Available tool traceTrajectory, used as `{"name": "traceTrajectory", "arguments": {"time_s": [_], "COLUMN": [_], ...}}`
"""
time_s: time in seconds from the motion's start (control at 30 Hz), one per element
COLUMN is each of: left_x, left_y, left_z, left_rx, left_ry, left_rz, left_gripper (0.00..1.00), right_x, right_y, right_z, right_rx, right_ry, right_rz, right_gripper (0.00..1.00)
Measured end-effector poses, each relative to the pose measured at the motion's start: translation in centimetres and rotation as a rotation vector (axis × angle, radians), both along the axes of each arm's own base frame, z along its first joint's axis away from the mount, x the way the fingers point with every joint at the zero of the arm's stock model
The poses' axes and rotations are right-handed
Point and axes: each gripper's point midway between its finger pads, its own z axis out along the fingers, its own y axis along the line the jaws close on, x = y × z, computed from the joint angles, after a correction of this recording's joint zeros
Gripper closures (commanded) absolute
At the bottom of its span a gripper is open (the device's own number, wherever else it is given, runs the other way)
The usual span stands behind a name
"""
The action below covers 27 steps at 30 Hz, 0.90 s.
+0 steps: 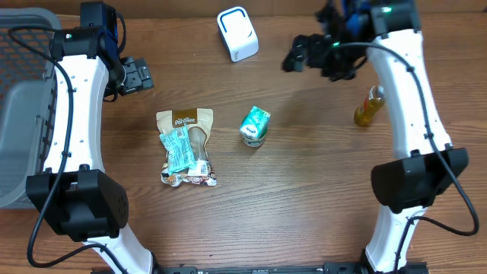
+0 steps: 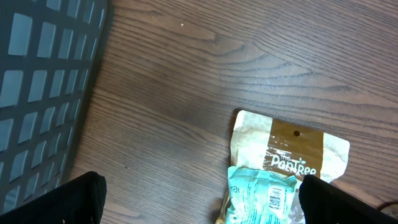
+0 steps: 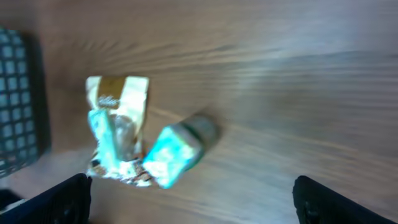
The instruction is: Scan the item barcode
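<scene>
A white barcode scanner [image 1: 237,33] stands at the back of the table. Mid-table lie a brown and white snack pouch [image 1: 186,144] with a teal packet [image 1: 177,150] on top, and a teal carton [image 1: 255,125]. My left gripper [image 1: 137,74] hangs open, above and left of the pouch. In the left wrist view the gripper [image 2: 202,205] is empty, and the teal packet [image 2: 261,196] shows a barcode beside the right finger. My right gripper [image 1: 304,55] is open in the air right of the scanner. The right wrist view is blurred, with the carton [image 3: 177,149] and the pouch [image 3: 118,124] below the empty gripper [image 3: 193,205].
A grey mesh basket [image 1: 23,99] fills the left edge of the table and appears in both wrist views [image 2: 43,81] [image 3: 18,106]. A yellow bottle [image 1: 369,106] lies at the right, beside the right arm.
</scene>
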Motion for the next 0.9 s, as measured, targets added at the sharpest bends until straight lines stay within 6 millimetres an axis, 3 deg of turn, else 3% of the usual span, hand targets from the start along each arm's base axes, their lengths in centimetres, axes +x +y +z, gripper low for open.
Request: {"name": "traceTrajectory", "arguments": {"time_s": [0.13,0.27,0.3,0.33,0.37,0.53,0.57,0.6,0.63,0.9], "left_x": [0.0,0.0,0.0,0.0,0.0,0.0,0.0,0.0,0.0,0.0], "left_y": [0.0,0.0,0.0,0.0,0.0,0.0,0.0,0.0,0.0,0.0], "left_z": [0.0,0.0,0.0,0.0,0.0,0.0,0.0,0.0,0.0,0.0], "left_rx": [0.0,0.0,0.0,0.0,0.0,0.0,0.0,0.0,0.0,0.0], "left_ry": [0.0,0.0,0.0,0.0,0.0,0.0,0.0,0.0,0.0,0.0], "left_rz": [0.0,0.0,0.0,0.0,0.0,0.0,0.0,0.0,0.0,0.0], "left_gripper": [0.01,0.0,0.01,0.0,0.0,0.0,0.0,0.0,0.0,0.01], "right_x": [-1.3,-2.9,-3.4,-3.7,-3.9,-4.0,-3.9,-4.0,-4.1,-5.4], "right_y": [2.9,6.1,6.7,7.1,7.4,8.0,7.9,7.9,7.8,7.0], "right_z": [-0.3,-1.5,-1.9,-2.3,-2.7,-4.7,-5.0,-5.3,-5.5,-8.0], "right_rx": [0.016,0.018,0.015,0.012,0.009,0.003,0.002,0.001,-0.003,-0.055], "right_ry": [0.032,0.066,0.084,0.097,0.109,0.149,0.152,0.16,0.172,0.28], "right_rz": [0.031,0.089,0.092,0.092,0.089,0.048,0.042,0.035,0.028,-0.079], "right_gripper": [0.53,0.52,0.47,0.28,0.0,0.01,0.21,0.34,0.39,0.42]}}
